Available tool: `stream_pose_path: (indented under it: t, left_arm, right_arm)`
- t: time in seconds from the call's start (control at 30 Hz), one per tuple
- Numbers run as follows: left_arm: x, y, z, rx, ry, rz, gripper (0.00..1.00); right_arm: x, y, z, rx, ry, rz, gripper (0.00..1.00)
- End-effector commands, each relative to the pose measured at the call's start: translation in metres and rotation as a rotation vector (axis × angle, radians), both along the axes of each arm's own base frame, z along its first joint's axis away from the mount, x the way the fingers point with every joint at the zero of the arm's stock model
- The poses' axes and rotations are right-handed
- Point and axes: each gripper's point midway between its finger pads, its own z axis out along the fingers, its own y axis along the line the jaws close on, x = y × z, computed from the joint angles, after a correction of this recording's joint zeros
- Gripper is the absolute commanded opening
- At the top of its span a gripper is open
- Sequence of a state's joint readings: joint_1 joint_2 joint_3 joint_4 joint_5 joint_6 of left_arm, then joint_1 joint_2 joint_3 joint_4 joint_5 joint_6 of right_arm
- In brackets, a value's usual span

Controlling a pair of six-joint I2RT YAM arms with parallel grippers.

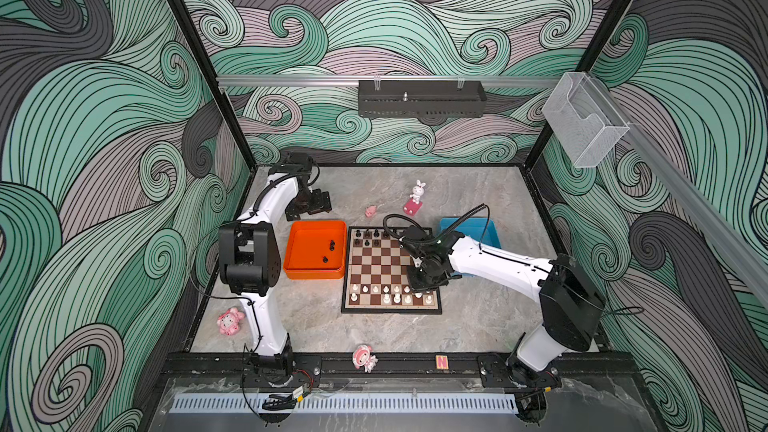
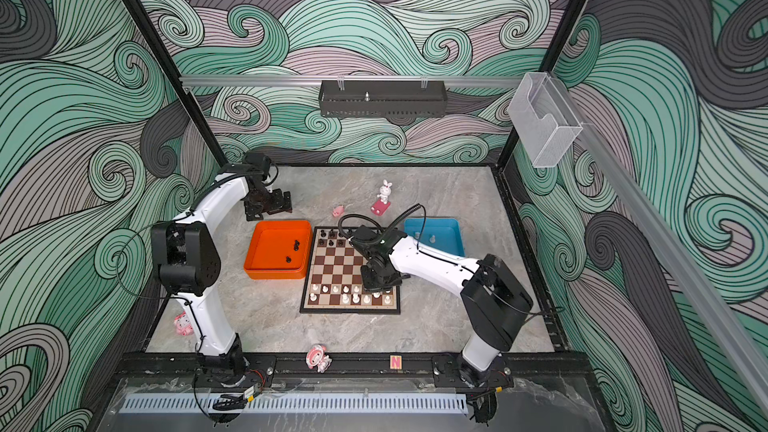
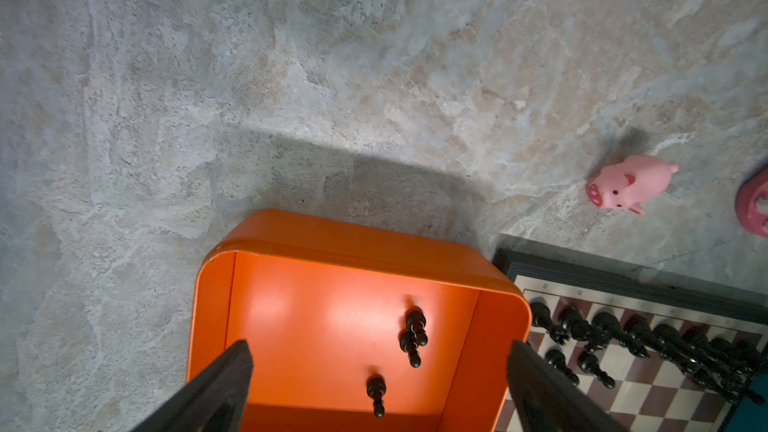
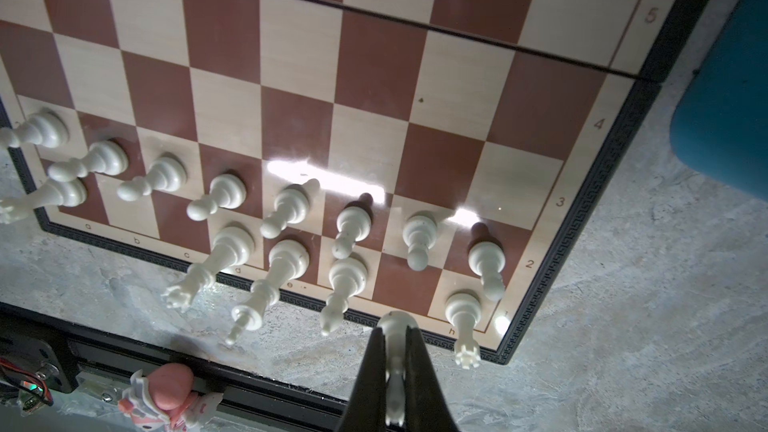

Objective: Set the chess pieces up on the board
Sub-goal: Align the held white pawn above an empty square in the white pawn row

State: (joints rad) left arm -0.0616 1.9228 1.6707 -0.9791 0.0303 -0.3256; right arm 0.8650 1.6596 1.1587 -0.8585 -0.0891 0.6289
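On the marbled grey tabletop (image 1: 478,317), the right end effector (image 4: 395,332) is clamped on a white chess piece (image 4: 395,351) above the board (image 1: 390,308) at its near-right corner, while the left end effector (image 3: 379,346) hangs wide open by the orange tray (image 3: 357,238) holding three black pieces (image 3: 415,326).

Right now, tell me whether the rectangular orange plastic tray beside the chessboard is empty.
No, small glossy black chess pieces sit inside the orange tray, on its floor.
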Motion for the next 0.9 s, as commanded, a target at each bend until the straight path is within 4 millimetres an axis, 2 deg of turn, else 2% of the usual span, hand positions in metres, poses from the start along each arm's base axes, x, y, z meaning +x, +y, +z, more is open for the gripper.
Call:
stream_pose_path:
  t: [0.0, 0.87]
  left_arm:
    - [-0.001, -0.001, -0.002, -0.006, 0.007, 0.003, 0.98]
    - [-0.001, -0.001, -0.004, -0.005, 0.013, 0.002, 0.98]
  right_arm:
    - [-0.004, -0.002, -0.009, -0.023, 0.027, -0.001, 0.02]
    - [-0.008, -0.003, -0.023, -0.045, 0.063, 0.005, 0.06]
